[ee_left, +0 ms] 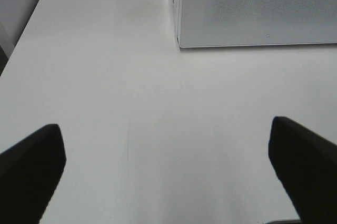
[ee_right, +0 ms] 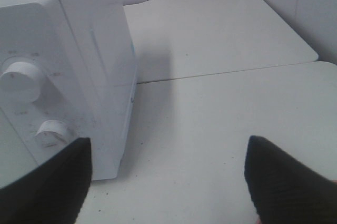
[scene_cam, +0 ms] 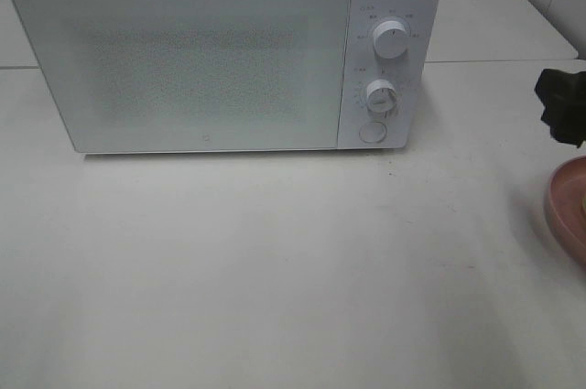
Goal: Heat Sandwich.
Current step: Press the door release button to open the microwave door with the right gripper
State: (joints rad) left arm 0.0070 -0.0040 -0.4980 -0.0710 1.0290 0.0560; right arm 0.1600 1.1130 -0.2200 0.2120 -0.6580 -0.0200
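Only a sliver of the sandwich shows, on the plate at the exterior view's right edge; it is out of view in both wrist views. A white microwave [scene_cam: 183, 59] stands at the back of the table with its door shut. The left wrist view shows my left gripper [ee_left: 168, 176] open over bare tabletop, in front of the microwave's [ee_left: 258, 8] lower left corner, nothing between its fingers [ee_left: 31, 171]. In the right wrist view my right gripper [ee_right: 168, 182] is open and empty, to the right of the microwave's [ee_right: 79, 50] control panel. Only a black part of the right arm [scene_cam: 560, 105] shows at the exterior view's right edge.
A salmon-pink plate [scene_cam: 569, 206] is cut off by the right edge, just below the right arm. The microwave panel carries two knobs [scene_cam: 391, 41] [scene_cam: 381, 96] and a round button [scene_cam: 372, 132]. A second white table [ee_right: 210, 29] adjoins behind, and a tiled wall [ee_right: 310, 2] rises on the right.
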